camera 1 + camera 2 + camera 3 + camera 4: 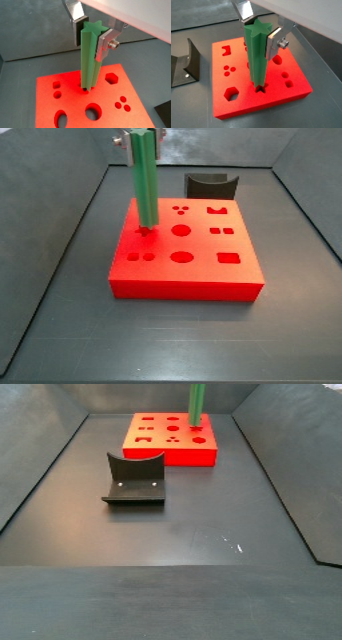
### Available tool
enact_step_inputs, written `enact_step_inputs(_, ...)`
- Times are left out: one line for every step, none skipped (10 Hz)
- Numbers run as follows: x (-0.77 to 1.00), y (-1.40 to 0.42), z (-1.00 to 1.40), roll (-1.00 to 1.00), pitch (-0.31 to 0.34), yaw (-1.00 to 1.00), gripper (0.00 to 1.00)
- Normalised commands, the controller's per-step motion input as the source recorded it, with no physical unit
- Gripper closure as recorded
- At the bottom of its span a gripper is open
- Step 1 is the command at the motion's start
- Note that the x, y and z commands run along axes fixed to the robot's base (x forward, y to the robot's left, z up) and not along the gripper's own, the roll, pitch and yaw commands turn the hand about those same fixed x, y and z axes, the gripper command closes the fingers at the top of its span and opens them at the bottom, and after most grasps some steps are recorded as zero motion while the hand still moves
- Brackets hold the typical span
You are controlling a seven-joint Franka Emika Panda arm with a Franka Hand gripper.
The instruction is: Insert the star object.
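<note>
The star object [89,60] is a long bright green rod with ridged sides, held upright. My gripper [91,31] is shut on its upper end, with a silver finger plate on each side. It shows the same way in another wrist view [256,55], with the gripper [258,31] at its top. Its lower end hangs just above a small star-shaped hole [259,90] in the red block. In both side views the rod [142,183] [197,404] is held upright just above the red block [187,268] [167,446].
The red block has several other holes: round, square, hexagonal, oval. The fixture [134,479] stands on the dark floor apart from the block and also shows in two other views [209,185] [186,65]. Grey walls enclose the floor.
</note>
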Motion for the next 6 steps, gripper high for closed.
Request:
enact_step_inputs(-0.21,-0.02,-0.07,0.00,-0.056,-0.22,1.00)
enact_step_inputs(-0.19,-0.01,-0.13,0.00,-0.071,-0.20,1.00)
enact_step_inputs(0.00,-0.11,-0.13,0.00,-0.069,-0.10,1.00)
enact_step_inputs(0.03,-0.10,-0.14,0.00,-0.077,-0.05,1.00)
enact_step_inputs(0.07,0.00,-0.17,0.00,-0.080,0.00,1.00)
enact_step_inputs(0.00,0.00,-0.20,0.00,-0.064,-0.02,1.00)
